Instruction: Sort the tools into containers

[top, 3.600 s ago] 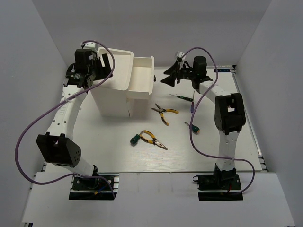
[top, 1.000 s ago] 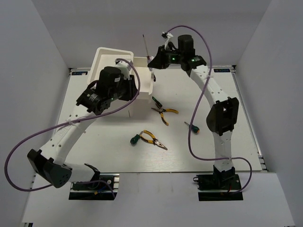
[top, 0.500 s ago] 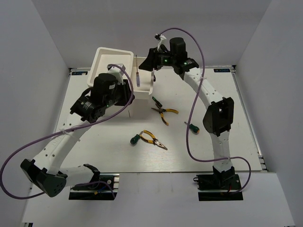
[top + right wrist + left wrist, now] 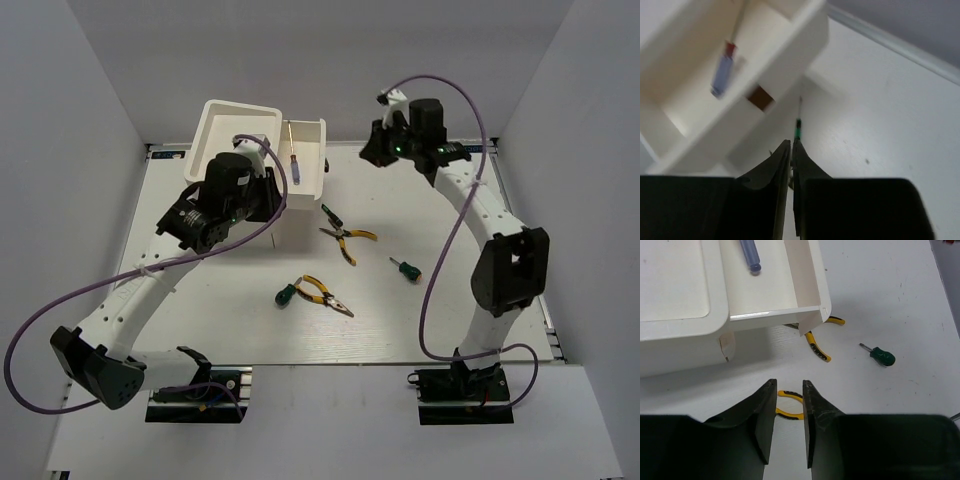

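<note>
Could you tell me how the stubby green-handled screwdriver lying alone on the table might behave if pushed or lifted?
Being short and solid-looking, the green-handled screwdriver is probably stiff and light. Its rounded handle could roll or pivot on the smooth table if nudged sideways.

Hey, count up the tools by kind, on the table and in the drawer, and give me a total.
Pliers: 2
Stubby green screwdrivers: 2
Thin screwdrivers: 2, one in the drawer
Total: 6
</note>
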`<act>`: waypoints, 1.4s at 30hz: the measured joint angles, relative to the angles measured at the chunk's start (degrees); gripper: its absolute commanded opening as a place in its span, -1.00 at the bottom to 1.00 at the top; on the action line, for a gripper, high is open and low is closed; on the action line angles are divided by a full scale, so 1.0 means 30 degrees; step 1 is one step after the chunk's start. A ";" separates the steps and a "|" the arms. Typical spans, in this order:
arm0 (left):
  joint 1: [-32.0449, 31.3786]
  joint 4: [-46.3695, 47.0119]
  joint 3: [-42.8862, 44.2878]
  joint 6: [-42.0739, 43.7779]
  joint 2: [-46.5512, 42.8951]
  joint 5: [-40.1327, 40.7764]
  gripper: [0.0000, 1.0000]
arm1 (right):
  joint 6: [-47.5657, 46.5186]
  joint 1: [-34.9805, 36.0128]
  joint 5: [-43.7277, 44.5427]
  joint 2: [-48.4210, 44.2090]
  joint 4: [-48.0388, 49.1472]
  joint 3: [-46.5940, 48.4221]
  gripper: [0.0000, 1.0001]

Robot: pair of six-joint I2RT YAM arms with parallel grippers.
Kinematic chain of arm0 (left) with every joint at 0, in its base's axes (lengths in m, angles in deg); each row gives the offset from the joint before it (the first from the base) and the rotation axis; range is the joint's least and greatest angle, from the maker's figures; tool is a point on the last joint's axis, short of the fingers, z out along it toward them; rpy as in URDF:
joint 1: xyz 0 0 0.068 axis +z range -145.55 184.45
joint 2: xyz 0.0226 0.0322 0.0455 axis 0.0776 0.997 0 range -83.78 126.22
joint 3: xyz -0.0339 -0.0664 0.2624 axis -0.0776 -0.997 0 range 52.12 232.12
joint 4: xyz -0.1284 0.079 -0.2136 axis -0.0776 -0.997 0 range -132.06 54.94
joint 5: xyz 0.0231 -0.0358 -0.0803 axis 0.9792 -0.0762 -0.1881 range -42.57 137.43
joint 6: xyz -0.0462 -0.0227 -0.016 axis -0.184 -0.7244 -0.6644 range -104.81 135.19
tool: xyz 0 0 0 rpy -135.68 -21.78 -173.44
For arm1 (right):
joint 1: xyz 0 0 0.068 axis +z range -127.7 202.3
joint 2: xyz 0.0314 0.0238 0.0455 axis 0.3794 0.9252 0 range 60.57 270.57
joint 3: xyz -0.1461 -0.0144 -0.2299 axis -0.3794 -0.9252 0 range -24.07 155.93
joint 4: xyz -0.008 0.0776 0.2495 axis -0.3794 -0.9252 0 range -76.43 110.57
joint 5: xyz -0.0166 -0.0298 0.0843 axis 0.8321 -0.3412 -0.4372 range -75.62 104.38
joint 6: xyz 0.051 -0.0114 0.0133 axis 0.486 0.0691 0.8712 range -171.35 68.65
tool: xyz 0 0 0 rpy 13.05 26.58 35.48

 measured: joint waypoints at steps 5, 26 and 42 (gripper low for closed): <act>0.0000 0.0226 0.0000 0.0095 0.0036 -0.0015 -0.05 | -0.3024 -0.1348 0.0073 -0.1450 0.0437 -0.5661 0.08; 0.0000 -0.0182 0.0197 0.0044 0.0787 0.0073 0.01 | -0.4284 0.1166 -0.0073 0.4124 0.2601 -0.5501 -0.01; 0.0000 -0.1093 0.1173 0.0036 0.1865 0.0080 0.01 | -0.1719 0.1923 0.1894 0.5071 0.6295 -0.6178 -0.04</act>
